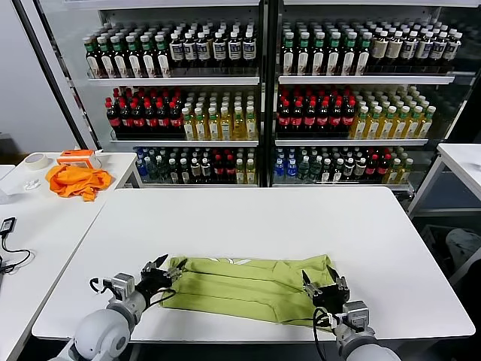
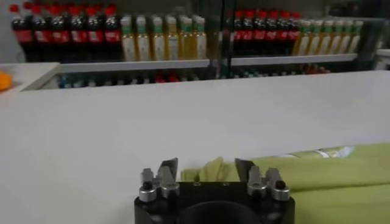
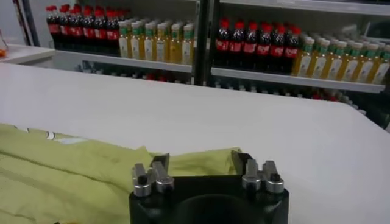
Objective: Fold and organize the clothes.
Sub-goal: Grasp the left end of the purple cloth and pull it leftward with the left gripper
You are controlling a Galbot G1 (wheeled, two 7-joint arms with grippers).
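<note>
The lime T-shirt (image 1: 252, 286) lies folded into a long band across the near part of the white table (image 1: 255, 218), a bit of white print showing at its far edge. My left gripper (image 1: 167, 268) is open at the shirt's left end, its fingers astride a raised fold of the shirt (image 2: 210, 168). My right gripper (image 1: 325, 280) is open at the shirt's right end, with the shirt's edge (image 3: 201, 161) between its fingers. Neither gripper is shut on the cloth.
An orange cloth (image 1: 75, 180), a tape roll (image 1: 34, 160) and an orange box (image 1: 78, 156) lie on the side table at the left. Drink coolers full of bottles (image 1: 255, 98) stand behind the table. Another white table (image 1: 462, 162) is at the right.
</note>
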